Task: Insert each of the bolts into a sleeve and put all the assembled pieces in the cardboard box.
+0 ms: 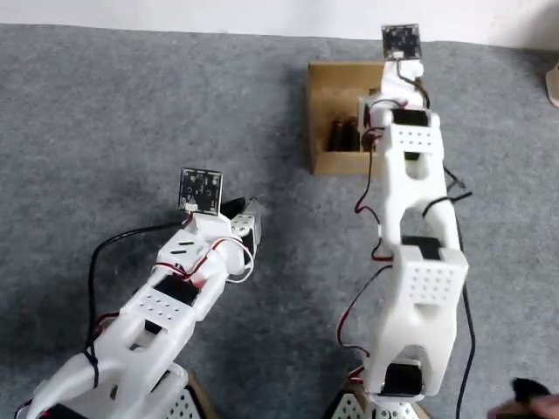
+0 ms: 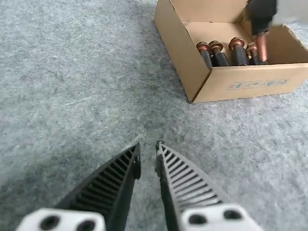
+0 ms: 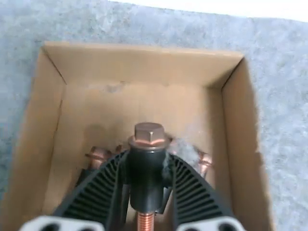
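Observation:
The cardboard box (image 1: 321,113) stands at the back of the grey carpet, and inside it lie several assembled pieces (image 2: 226,52), copper bolts in black sleeves. My right gripper (image 3: 147,166) hangs over the box (image 3: 53,120), shut on one more assembled piece (image 3: 147,159), a black sleeve with the copper bolt head on top and its threaded end sticking out below. The same piece (image 2: 262,45) shows in the left wrist view above the box (image 2: 250,84). My left gripper (image 2: 147,151) is low over bare carpet in front of the box, jaws nearly closed on nothing.
Grey carpet covers the table all round the box. The right arm (image 1: 410,218) stretches from the front edge to the box; the left arm (image 1: 175,297) lies at the front left. A light object (image 1: 552,83) shows at the far right edge.

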